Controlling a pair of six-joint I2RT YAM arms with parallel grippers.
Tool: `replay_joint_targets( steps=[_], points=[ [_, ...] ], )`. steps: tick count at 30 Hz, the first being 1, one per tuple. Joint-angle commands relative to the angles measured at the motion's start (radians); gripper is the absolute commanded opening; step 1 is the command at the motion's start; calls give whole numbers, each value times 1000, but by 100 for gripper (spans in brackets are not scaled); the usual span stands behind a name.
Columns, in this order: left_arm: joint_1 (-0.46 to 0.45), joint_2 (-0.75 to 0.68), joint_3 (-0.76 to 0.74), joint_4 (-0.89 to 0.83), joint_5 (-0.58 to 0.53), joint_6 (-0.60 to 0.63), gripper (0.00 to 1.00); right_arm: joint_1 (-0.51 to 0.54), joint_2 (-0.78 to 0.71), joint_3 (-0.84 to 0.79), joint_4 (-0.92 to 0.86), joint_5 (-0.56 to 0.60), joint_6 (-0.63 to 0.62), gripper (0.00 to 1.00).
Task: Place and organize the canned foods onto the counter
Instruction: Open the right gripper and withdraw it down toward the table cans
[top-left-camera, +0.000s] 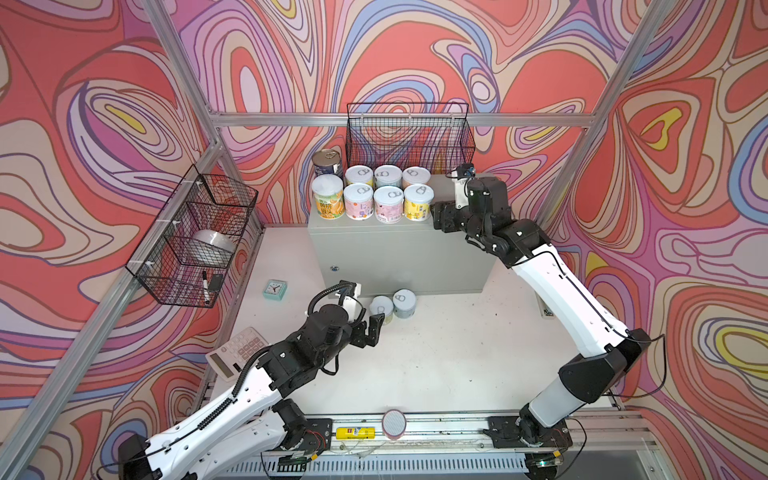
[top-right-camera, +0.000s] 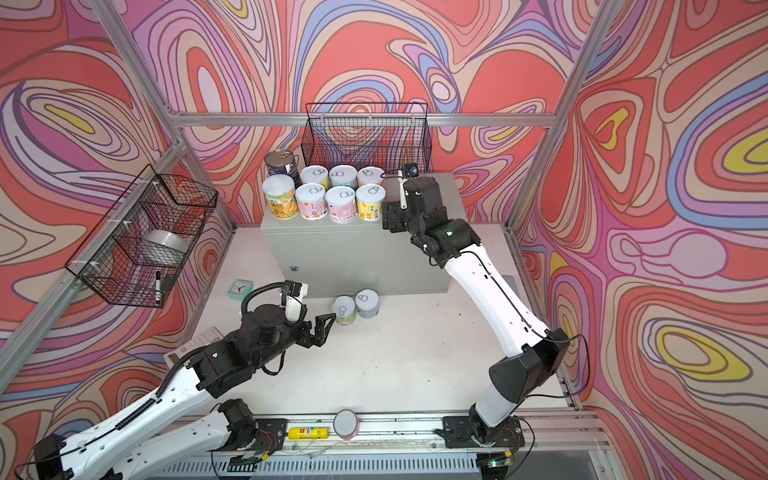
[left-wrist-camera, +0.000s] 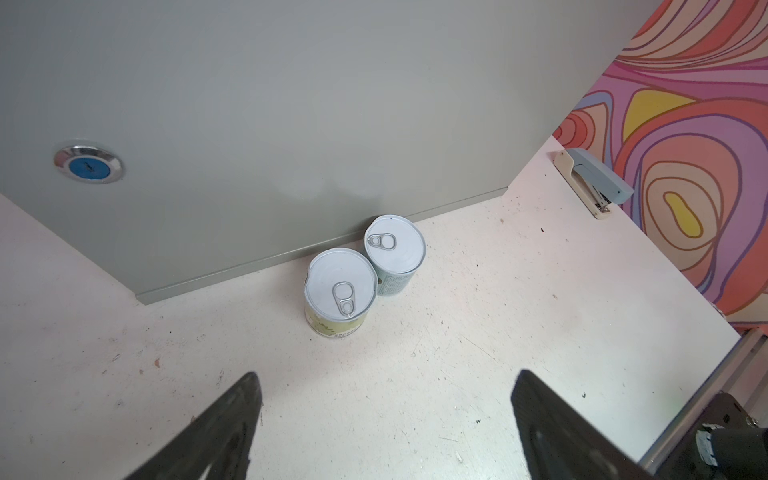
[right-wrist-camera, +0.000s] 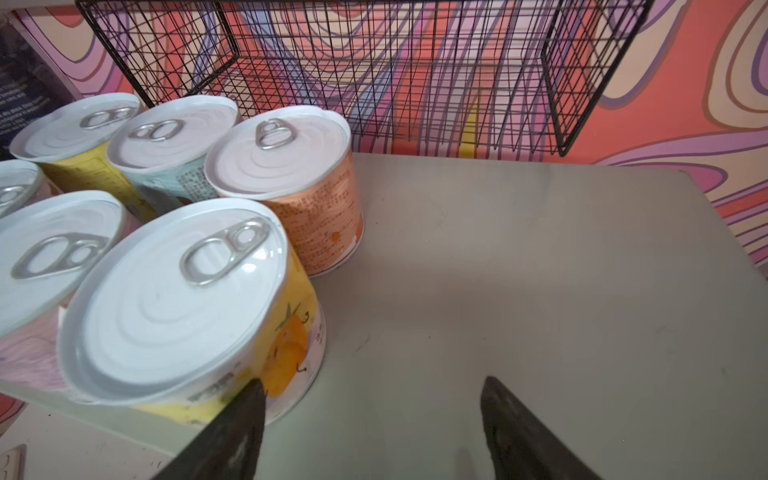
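Eight tins stand in two tidy rows on the left part of the counter, with the two taller ones at the rows' left end. Two more tins sit on the white work surface at the foot of the counter's front. They touch each other, and the farther one is close against the counter's face. The left claw hangs spread wide and empty just short of the pair, lined up on the nearer tin. The right claw, also parted and holding nothing, hovers over the counter's bare right part. One finger is beside the yellow tin at the front row's end, though the wrist view cannot settle whether it touches the tin or is merely in front of it.

The likely trouble lies below. With the pair pressed together, a finger may find no gap between them and could topple the neighbour or jam it against the counter. Up top, a careless sideways swing of the right claw could nudge the yellow tin, which stands near the counter's front edge, out of line or over that edge.
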Motion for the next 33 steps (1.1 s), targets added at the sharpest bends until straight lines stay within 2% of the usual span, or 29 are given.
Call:
replay_joint_targets(
  steps=[1,6,11,14,17,21,28,33],
  points=[
    [7,4,-16,27,-11,2,97,-5,-74,-34,28,12,1,84],
    [9,27,-5,12,-25,3,98,-5,-239,-234,174,-93,21,82],
    [9,9,-25,23,-44,-24,97,2,-378,-403,228,-220,35,81],
    [9,0,-36,27,-57,-40,97,39,-451,-508,233,-232,24,81],
    [9,4,-45,27,-58,-43,96,93,-488,-605,216,-195,48,81],
    [9,0,-55,17,-64,-46,96,216,-516,-737,243,-63,76,81],
    [9,-32,-133,27,-70,-77,96,223,-519,-967,363,-52,207,85],
    [9,-45,-175,68,-83,-91,97,224,-455,-1064,467,-79,229,86]
  ],
)
